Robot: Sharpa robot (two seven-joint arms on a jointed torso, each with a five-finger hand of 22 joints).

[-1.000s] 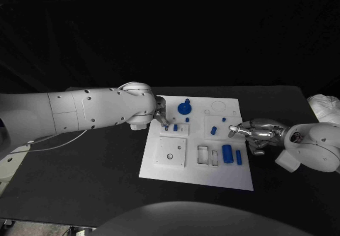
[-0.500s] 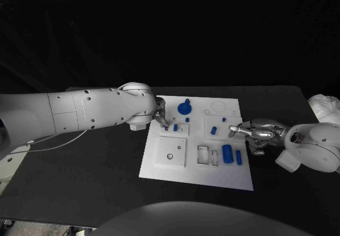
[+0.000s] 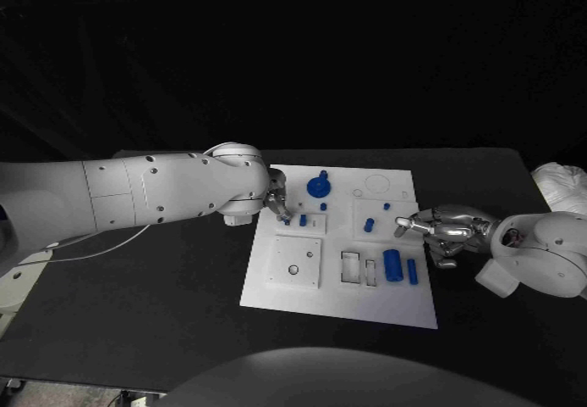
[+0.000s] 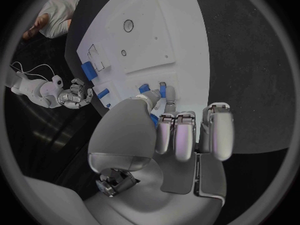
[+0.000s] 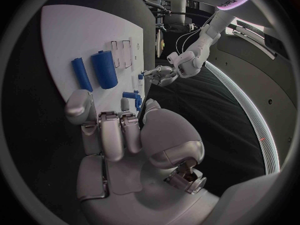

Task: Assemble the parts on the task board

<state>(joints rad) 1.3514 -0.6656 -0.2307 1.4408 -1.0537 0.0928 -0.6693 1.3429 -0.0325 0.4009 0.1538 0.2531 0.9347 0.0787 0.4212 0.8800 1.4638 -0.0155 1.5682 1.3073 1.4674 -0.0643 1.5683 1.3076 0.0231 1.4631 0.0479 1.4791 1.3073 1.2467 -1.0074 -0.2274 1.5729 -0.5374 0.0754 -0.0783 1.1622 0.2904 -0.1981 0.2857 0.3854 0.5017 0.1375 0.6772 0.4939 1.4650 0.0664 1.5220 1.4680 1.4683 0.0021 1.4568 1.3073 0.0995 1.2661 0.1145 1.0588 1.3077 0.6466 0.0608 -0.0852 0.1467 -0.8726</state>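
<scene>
Task board [image 3: 299, 292], a white plate, lies at centre frame on the black table [image 3: 147, 305] in the head view. Left hand [image 3: 279, 206] reaches over the board's upper left edge, its fingertips [image 4: 164, 91] closed down around a small blue part [image 3: 304, 220] standing in a raised block; whether it truly grips the part cannot be told. Right hand [image 3: 438, 229] sits at the board's right edge, fingers curled in with nothing seen in them. Nearby lie a large blue cylinder [image 3: 393, 264], a thin blue bar [image 3: 414, 271] just beside it, and a round blue knob [image 3: 319, 185] at upper centre.
</scene>
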